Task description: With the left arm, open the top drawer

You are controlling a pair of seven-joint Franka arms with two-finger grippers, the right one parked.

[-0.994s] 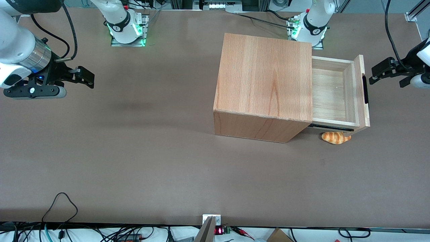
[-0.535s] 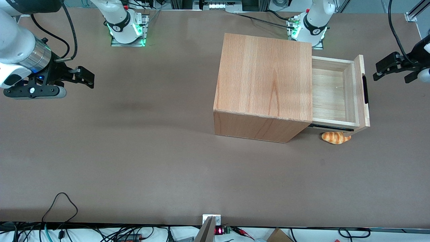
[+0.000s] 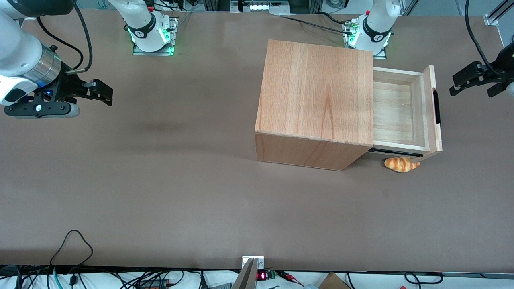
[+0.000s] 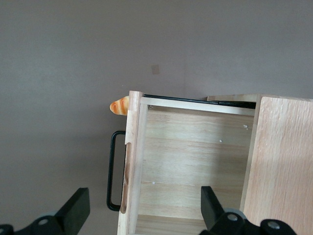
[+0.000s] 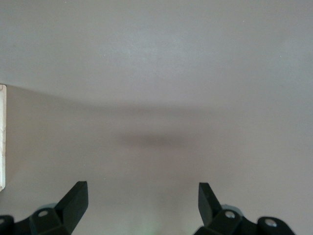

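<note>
The top drawer [image 3: 401, 110] stands pulled out of the wooden cabinet [image 3: 317, 100], its pale plank inside showing and empty. Its flat front panel carries a slim black bar handle [image 3: 437, 106]. In the left wrist view the drawer [image 4: 195, 156] and its handle [image 4: 113, 169] show too. The left arm's gripper [image 3: 457, 83] is open and empty. It hangs in the air in front of the drawer's front panel, well clear of the handle, toward the working arm's end of the table. In the left wrist view the gripper [image 4: 145, 215] has both fingers [image 4: 78, 208] spread wide.
A croissant [image 3: 401, 164] lies on the brown table [image 3: 160, 180] under the drawer's corner nearest the front camera; it also shows in the left wrist view [image 4: 119, 105]. Two arm bases [image 3: 152, 32] stand at the table's back edge. Cables lie along the near edge.
The left arm's gripper has drawn away from the drawer's handle, toward the working arm's end of the table and slightly up. The drawer has not moved.
</note>
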